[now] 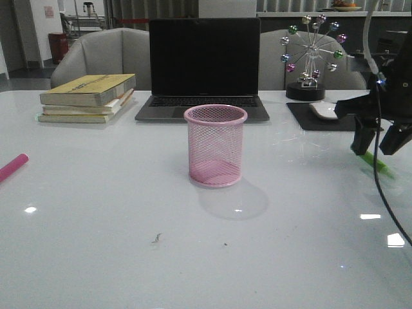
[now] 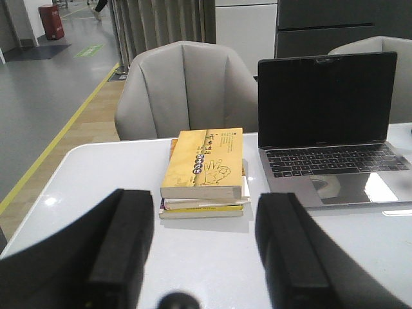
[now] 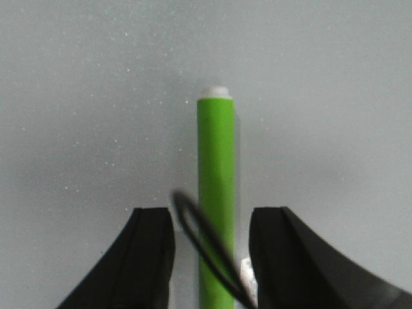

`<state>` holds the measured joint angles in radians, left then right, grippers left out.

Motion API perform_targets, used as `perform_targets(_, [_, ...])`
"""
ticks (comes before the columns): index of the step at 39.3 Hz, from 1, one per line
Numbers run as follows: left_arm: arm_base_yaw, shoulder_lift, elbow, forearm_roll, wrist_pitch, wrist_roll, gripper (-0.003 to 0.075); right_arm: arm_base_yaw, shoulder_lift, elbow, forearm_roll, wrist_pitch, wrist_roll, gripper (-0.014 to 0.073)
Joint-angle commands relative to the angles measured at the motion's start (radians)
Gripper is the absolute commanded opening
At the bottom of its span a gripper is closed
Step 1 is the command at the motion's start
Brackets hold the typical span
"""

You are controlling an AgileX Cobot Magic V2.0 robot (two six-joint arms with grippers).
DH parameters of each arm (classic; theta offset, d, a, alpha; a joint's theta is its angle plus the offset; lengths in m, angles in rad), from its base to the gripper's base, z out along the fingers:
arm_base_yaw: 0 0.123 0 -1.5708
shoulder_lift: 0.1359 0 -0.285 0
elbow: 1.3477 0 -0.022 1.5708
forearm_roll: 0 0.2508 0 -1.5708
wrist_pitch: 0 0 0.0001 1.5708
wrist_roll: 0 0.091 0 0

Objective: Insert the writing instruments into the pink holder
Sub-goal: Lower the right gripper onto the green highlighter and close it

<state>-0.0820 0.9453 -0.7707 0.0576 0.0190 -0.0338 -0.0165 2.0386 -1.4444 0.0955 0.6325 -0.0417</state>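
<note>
Between spread right pincer (image 3: pixel 211 257) fingers: green pen (image 3: pixel 215 187), flat on table (image 3: pixel 96 96).

Office: laptop (image 1: pixel 204 67), stacked books (image 1: pixel 88 98), padded chairs (image 2: pixel 185 88) behind table.

A stack of books (image 1: pixel 88 98), an open laptop (image 1: pixel 203 67), a ferris-wheel ornament (image 1: pixel 310 56) and a mouse pad (image 1: pixel 318 116) line the table's (image 1: pixel 129 244) far edge

We see a pink wire-mesh cylindrical pen cup (image 1: pixel 215 145) with an open grid pattern, a bright lime green marker pen (image 3: pixel 215 193) capped by a pale tip, and a hot pink marker pen (image 1: pixel 11 168). Our black right gripper (image 1: pixel 376 140) contrasts with the glossy white table (image 1: pixel 129 244). The top paperback book (image 2: pixel 203 164) is yellow.
</note>
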Motion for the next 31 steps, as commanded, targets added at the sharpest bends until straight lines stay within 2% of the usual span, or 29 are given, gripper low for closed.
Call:
perform_targets(1, [0.003, -0.01, -0.035, -0.005, -0.088, -0.008, 0.0426, -0.009, -0.041, -0.031, 0.005, -0.019, -0.002, 0.0407])
perform_targets(14, [0.003, -0.01, -0.035, -0.005, -0.088, -0.008, 0.0426, -0.009, -0.002, -0.031, 0.005, -0.012, -0.002, 0.0407])
perform_targets(23, [0.003, -0.01, -0.035, -0.005, -0.088, -0.008, 0.0426, -0.009, 0.049, -0.031, 0.005, 0.055, -0.002, 0.04])
perform_targets(31, [0.003, -0.01, -0.035, -0.005, -0.088, -0.008, 0.0426, -0.009, 0.072, -0.031, 0.002, 0.14, -0.002, 0.0232])
